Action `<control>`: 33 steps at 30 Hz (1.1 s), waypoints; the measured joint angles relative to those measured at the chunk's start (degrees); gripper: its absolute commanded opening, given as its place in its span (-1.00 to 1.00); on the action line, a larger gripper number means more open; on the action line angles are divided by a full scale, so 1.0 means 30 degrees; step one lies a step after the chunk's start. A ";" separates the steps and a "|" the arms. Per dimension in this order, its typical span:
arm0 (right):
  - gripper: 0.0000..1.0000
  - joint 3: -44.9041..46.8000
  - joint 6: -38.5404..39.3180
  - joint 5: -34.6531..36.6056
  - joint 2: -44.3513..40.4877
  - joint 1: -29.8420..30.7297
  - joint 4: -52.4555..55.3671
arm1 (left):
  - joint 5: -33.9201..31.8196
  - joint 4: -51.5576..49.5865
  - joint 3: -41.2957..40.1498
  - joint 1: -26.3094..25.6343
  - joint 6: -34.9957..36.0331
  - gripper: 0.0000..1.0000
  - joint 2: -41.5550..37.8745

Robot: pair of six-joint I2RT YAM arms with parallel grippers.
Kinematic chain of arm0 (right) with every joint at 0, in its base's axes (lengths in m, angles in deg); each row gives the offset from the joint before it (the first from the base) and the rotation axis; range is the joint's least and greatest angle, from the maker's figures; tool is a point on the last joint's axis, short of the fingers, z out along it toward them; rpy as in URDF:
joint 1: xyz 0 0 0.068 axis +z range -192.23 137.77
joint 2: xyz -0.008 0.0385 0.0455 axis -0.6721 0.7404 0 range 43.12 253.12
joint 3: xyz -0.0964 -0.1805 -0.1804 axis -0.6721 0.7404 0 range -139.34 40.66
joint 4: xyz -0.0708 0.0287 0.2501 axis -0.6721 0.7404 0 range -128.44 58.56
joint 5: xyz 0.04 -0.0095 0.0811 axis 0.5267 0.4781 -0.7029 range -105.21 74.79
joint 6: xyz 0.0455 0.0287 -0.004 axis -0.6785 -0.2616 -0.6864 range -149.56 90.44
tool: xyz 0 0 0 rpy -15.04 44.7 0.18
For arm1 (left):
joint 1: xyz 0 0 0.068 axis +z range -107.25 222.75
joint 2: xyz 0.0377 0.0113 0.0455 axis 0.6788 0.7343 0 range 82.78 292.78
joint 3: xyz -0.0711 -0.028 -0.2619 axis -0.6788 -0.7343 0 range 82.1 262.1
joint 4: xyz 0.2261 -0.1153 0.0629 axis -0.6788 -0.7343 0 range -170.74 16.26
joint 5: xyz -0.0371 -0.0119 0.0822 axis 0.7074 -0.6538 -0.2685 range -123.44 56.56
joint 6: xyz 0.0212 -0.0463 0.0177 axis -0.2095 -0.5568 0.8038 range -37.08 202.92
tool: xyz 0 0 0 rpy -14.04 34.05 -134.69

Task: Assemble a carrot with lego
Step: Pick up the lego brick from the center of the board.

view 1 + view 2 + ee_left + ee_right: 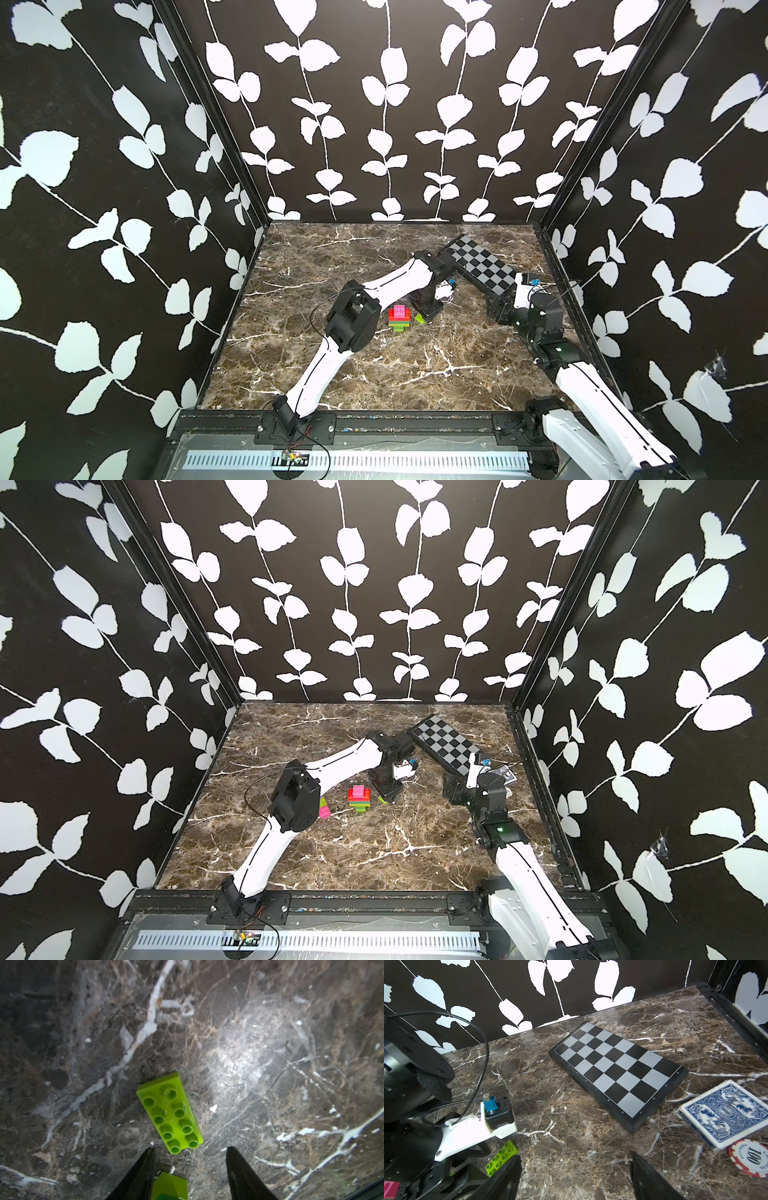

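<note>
Showing the carrot (399,319) sitting near the middle of the marble surface (415,374), pink at its far end, lime green at its near end. Showing the left tool (190,1149) hovering just beside it, fingers (141,1174) standing apart and gripping nothing, a loose lime green brick (169,1112) lying flat, studs up, just ahead of them. Showing the right tool (575,1157) hovering near the checkered board (618,1072), likewise spread wide, holding nothing.

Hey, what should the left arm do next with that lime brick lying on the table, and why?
Probably ease the left gripper forward and down to straddle the lime brick. Its jaws stand open, and the brick lies flat, studs up, mostly ahead of the fingertips, lengthwise between them and not yet on the carrot.
</note>
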 measured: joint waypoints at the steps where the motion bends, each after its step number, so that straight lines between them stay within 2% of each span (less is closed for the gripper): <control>1: 0.64 0.0000 0.0000 -0.0022 0.0000 0.0000 0.0000 | -0.0015 0.0022 0.0000 0.0000 -0.0015 0.11 0.0022; 7: 0.64 0.0000 -0.0080 -0.0226 0.0007 0.0000 0.0000 | -0.0058 0.0350 0.0000 0.0000 -0.0328 0.05 0.0612; 14: 0.64 0.0000 -0.0138 -0.0510 0.0080 0.0000 -0.0015 | -0.0488 0.1078 0.0000 0.0000 -0.1151 -0.13 0.0772; 25: 0.64 0.0066 -0.0138 -0.0670 0.0073 0.0000 -0.0051 | -0.0634 0.1931 -0.0036 -0.0022 -0.1982 -0.02 0.1093; 33: 0.64 0.0066 -0.0138 -0.0736 0.0073 0.0000 -0.0087 | -0.0845 0.2208 -0.0044 -0.0029 -0.2477 -0.31 0.1093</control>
